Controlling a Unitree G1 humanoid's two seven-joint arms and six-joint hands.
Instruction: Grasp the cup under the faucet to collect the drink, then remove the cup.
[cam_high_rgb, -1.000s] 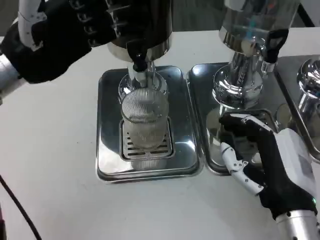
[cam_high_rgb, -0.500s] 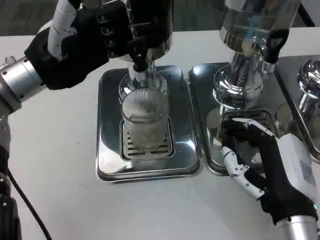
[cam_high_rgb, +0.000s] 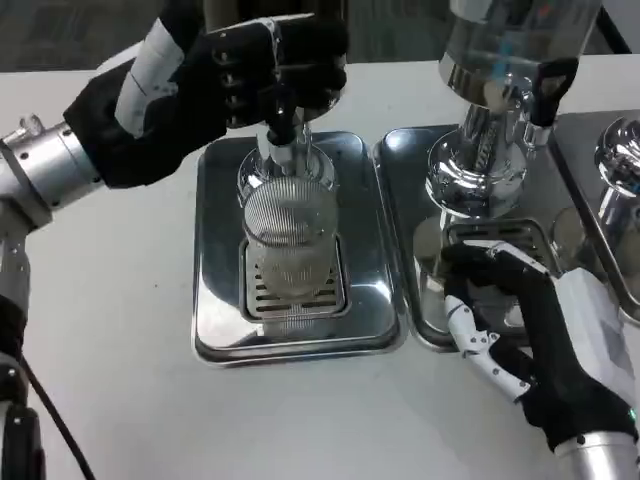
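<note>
A clear ribbed cup (cam_high_rgb: 288, 238) stands upright on the slotted grate of the left steel drip tray (cam_high_rgb: 215, 300), directly under the faucet (cam_high_rgb: 279, 150). My left hand (cam_high_rgb: 205, 85) is up at the dispenser, and its black fingers (cam_high_rgb: 300, 55) curl over the top of the faucet's black lever (cam_high_rgb: 281, 112). It is well above the cup and does not touch it. My right hand (cam_high_rgb: 535, 325) hovers over the front of the right tray (cam_high_rgb: 400, 180), fingers half curled, holding nothing, a hand's width right of the cup. I cannot tell whether liquid is in the cup.
A second dispenser (cam_high_rgb: 495, 110) with a black tap (cam_high_rgb: 548, 85) stands on the right tray. A third chrome base (cam_high_rgb: 618, 160) sits at the far right edge. White tabletop (cam_high_rgb: 110, 330) lies left and in front of the trays. A black cable (cam_high_rgb: 50, 420) runs at the lower left.
My left arm has swung right and forward from the left edge, bringing the hand onto the faucet lever. The cup has stayed put and the right hand has barely shifted.
</note>
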